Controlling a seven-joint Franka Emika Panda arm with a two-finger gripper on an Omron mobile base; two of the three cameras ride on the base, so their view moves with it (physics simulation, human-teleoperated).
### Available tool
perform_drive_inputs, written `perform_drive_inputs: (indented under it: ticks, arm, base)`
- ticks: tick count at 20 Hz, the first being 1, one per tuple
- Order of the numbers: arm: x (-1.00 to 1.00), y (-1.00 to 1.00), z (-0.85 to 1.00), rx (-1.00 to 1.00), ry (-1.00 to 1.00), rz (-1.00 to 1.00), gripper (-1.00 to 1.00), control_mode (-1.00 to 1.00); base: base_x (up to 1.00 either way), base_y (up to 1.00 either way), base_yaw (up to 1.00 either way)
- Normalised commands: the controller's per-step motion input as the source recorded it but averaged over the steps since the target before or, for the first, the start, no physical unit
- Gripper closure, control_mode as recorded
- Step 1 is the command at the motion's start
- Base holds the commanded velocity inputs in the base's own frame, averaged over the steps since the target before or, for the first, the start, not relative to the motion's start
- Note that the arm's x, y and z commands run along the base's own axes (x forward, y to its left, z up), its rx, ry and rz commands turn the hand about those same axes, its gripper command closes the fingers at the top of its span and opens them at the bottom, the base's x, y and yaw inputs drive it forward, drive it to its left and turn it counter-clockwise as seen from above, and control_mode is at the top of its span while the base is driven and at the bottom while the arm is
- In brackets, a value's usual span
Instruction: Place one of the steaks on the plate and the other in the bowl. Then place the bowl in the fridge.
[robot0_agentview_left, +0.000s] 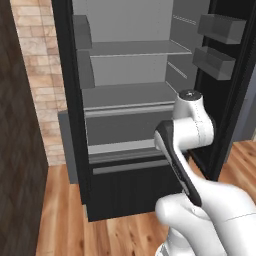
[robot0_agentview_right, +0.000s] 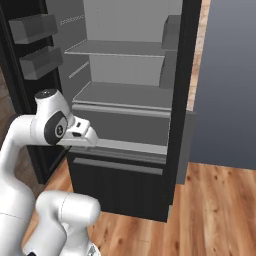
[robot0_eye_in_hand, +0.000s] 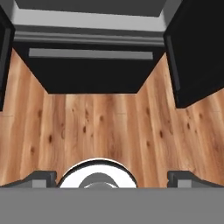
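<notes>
We see the tall black fridge (robot0_eye_in_hand: 94, 72) (smooth grey shelves) ahead of our wide-open, empty pincer (robot0_eye_in_hand: 112, 178).

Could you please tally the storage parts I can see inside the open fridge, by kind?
Grey shelves: 2, upper and lower
Left door bins: 2, upper and lower
Right door bins: 2, upper and lower
Bottom drawer: 1
Total: 7
</notes>
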Motion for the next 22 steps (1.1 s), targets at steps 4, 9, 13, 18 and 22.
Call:
perform_drive_inputs:
  ticks: [4,9,13,18,22]
  arm:
    - [-0.27,0.00,-0.22,0.05,0.00,0.00,-1.00,-1.00]
    - [-0.10,0.00,-0.37,0.02,0.00,0.00,-1.00,-1.00]
    - [-0.04,0.00,-0.03,0.01,-0.02,0.00,-1.00,-1.00]
    - [0.00,0.00,0.00,0.00,0.00,0.00,-1.00,-1.00]
    - [-0.03,0.00,-0.01,0.02,-0.06,-0.06,-1.00,1.00]
  base:
    - [0.00,0.00,0.00]
    - [0.00,0.00,0.00]
    - [0.00,0.00,0.00]
    - [0.00,0.00,0.00]
    - [-0.10,0.00,-0.21]
